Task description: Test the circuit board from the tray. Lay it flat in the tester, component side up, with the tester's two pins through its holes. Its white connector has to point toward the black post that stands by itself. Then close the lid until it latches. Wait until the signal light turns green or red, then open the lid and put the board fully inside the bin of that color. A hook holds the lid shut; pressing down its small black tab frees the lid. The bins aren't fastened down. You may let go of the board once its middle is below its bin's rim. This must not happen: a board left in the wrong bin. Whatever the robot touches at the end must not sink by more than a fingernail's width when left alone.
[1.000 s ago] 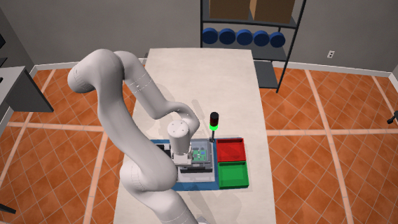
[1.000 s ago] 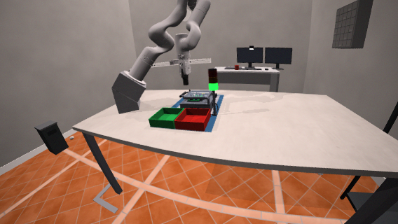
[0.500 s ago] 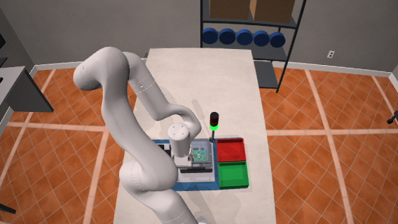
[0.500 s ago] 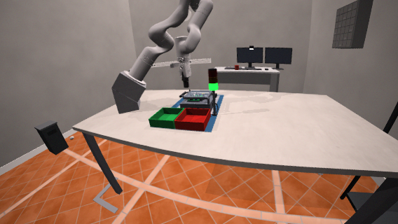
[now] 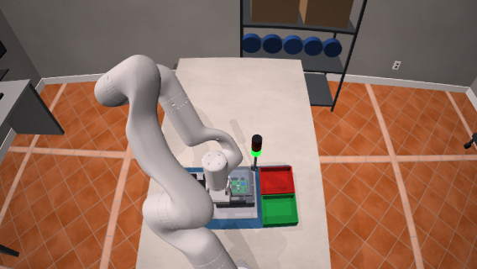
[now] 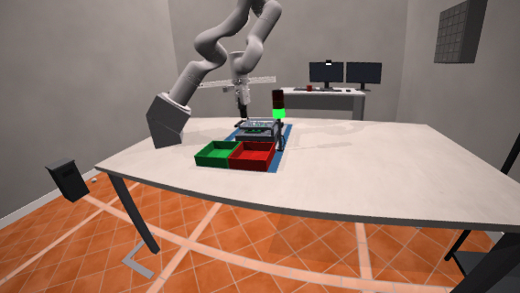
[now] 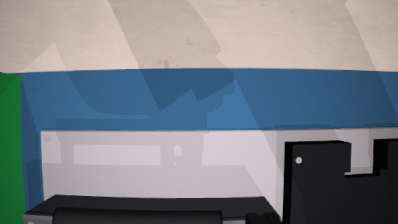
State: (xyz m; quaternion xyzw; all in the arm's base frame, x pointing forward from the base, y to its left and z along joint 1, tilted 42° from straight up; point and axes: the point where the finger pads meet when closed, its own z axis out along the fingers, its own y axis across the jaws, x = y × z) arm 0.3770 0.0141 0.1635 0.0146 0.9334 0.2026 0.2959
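Observation:
The green circuit board [image 5: 239, 185] lies component side up in the tester [image 6: 256, 136], seen through the clear lid [image 6: 259, 123], which looks down over it. Its pins, connector, the hook and its tab cannot be made out. The signal light [image 5: 256, 152] [image 6: 278, 113] glows green. My gripper [image 6: 243, 118] is shut and empty, pointing down beside the lid at its handle side, low near lid height; the arm hides its fingertips in the top view. I cannot tell whether it touches anything. The green bin [image 5: 279, 210] [image 6: 217, 152] [image 7: 9, 150] and red bin [image 5: 276, 181] [image 6: 252, 153] are empty.
The black tray [image 7: 317, 190] stands beside the tester, partly hidden by the arm in the top view. A blue mat [image 5: 241, 224] [image 7: 150, 90] lies under the equipment. The light's thin post rises beside the tester and red bin. The bins stand side by side.

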